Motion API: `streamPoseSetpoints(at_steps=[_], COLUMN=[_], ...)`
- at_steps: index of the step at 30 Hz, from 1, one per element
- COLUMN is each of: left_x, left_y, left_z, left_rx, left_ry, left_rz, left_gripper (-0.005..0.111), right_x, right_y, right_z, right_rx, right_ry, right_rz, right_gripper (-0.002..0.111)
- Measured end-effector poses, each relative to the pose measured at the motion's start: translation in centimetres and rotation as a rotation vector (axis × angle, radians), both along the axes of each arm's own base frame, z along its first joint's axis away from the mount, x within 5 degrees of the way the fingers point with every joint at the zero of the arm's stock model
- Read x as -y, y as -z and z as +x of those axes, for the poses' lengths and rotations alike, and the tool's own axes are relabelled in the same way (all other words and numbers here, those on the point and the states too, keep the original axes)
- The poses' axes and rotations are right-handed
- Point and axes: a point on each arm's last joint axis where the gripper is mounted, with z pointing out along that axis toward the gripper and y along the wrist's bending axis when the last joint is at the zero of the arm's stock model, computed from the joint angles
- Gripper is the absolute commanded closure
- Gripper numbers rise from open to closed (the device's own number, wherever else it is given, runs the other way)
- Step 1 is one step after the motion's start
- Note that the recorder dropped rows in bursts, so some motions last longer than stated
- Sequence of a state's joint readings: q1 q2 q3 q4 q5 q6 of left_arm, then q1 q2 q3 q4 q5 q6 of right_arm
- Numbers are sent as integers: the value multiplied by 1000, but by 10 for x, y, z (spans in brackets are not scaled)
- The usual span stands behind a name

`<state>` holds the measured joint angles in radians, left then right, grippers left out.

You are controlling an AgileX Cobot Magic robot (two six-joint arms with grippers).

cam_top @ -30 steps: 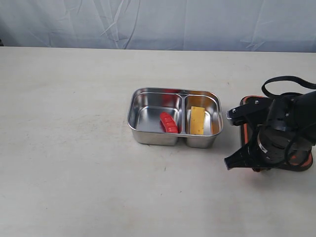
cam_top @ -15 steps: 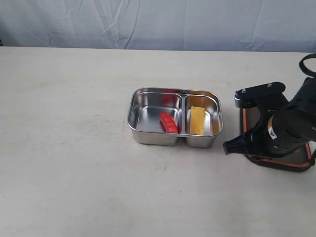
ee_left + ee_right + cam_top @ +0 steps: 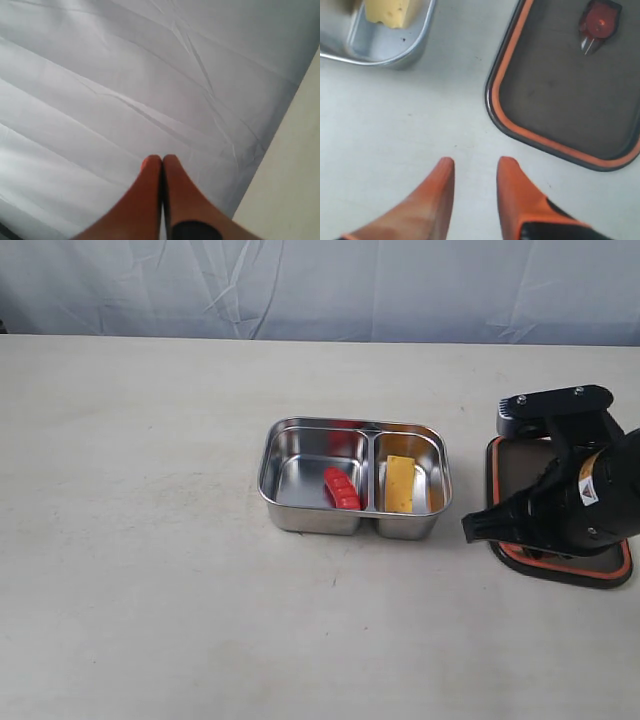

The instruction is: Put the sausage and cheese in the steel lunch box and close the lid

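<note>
Right end effector [image 3: 474, 162], half open and empty, has shifted to hover over the table [image 3: 150, 540] just left of the lid [image 3: 512, 470], which lies flat right of the box [image 3: 352, 423], sausage [image 3: 341, 488] in its left compartment, cheese [image 3: 400, 483] in its right, so only closing seems left.

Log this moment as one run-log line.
sausage: large compartment | cheese: small compartment | lid: on table | right fingers: open, empty, beside lid | left fingers: shut

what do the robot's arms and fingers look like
The right arm is bulky and black, with a small orange label and a flat black bracket. The right fingers are orange, tapering to rounded tips, black at one base. The left fingers look the same.
</note>
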<state>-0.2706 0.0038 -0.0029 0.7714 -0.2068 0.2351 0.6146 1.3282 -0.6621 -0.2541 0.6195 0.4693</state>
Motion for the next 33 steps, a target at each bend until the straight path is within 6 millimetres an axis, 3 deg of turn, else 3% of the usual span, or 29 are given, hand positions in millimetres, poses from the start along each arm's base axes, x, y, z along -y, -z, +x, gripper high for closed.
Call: streamPoseSetpoints(at_steps=[1, 6, 9, 11, 16, 23, 29, 33], left_x=[2, 11, 15, 22, 35, 34, 31, 31], left_y=[-3, -22, -25, -21, -13, -18, -19, -18], left_z=[-2, -16, -21, -24, -35, -39, -35, -33], left_rx=[-2, -143, -363, -557, -880, -894, -875, -871], left_ry=[43, 481, 698, 790, 928, 1016, 981, 961], left_rz=[-74, -755, -1072, -1178, -1213, -1273, -1332, -1345], left_gripper=[107, 107, 107, 107, 107, 107, 107, 107], right_x=[1, 6, 9, 12, 19, 29, 24, 20], right_y=[-1, -10, -14, -14, -11, 2, 13, 26], right_z=[-1, -7, -10, -12, -13, -14, -7, 1], right_rx=[-2, 2, 2, -4, 2, 17, 10, 1], right_ry=[1, -2, -16, -56, -185, -270, -314, -365], right_rz=[-3, -13, -32, -67, -202, -329, -358, -396], right_gripper=[78, 78, 78, 78, 78, 78, 43, 42])
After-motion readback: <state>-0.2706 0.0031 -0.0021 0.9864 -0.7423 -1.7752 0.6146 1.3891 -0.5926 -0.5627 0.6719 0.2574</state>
